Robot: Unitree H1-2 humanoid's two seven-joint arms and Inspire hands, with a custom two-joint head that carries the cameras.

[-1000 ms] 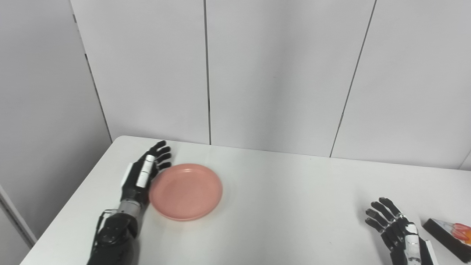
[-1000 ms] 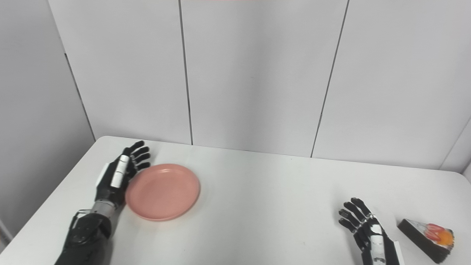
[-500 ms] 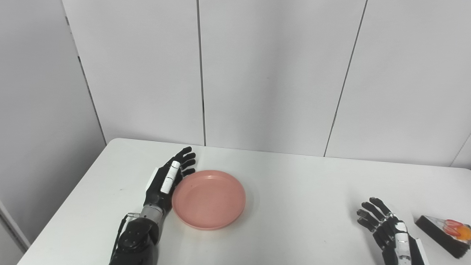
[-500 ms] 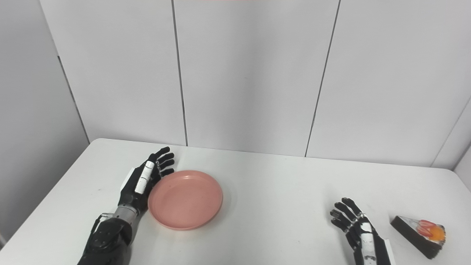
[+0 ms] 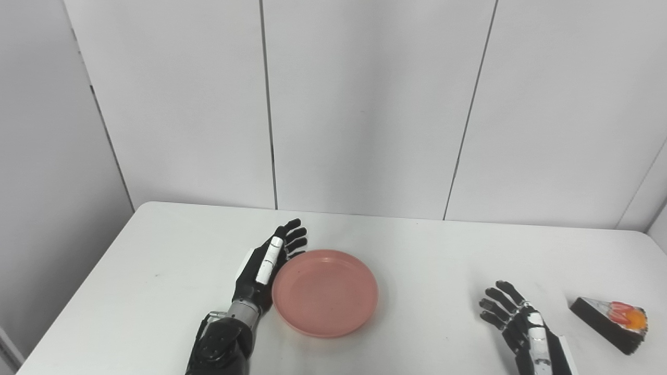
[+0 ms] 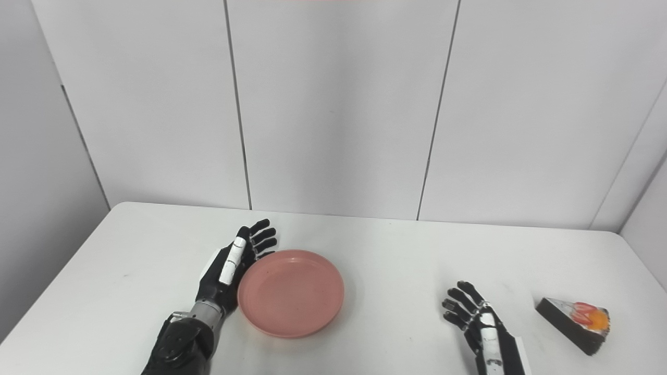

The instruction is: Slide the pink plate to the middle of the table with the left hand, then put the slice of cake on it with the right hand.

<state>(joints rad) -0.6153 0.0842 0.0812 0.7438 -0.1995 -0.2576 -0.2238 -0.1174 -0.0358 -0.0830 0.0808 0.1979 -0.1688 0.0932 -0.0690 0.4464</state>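
Left hand [image 5: 266, 265], fingers spread flat against the round pink plastic plate [image 5: 325, 291] at its 9 o'clock edge, has shoved it nearly central (right hand [image 5: 516, 320] idles, fingers apart); chocolate cake slice [image 5: 609, 319] next.

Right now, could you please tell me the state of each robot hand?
Left robot hand: open, fingers straight, flat against the pink plate's left rim.
Right robot hand: open, holding nothing, beside the cake slice.

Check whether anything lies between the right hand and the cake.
Nothing visible does: only bare table separates the open right hand from the cake. The plate sits well off to its left.
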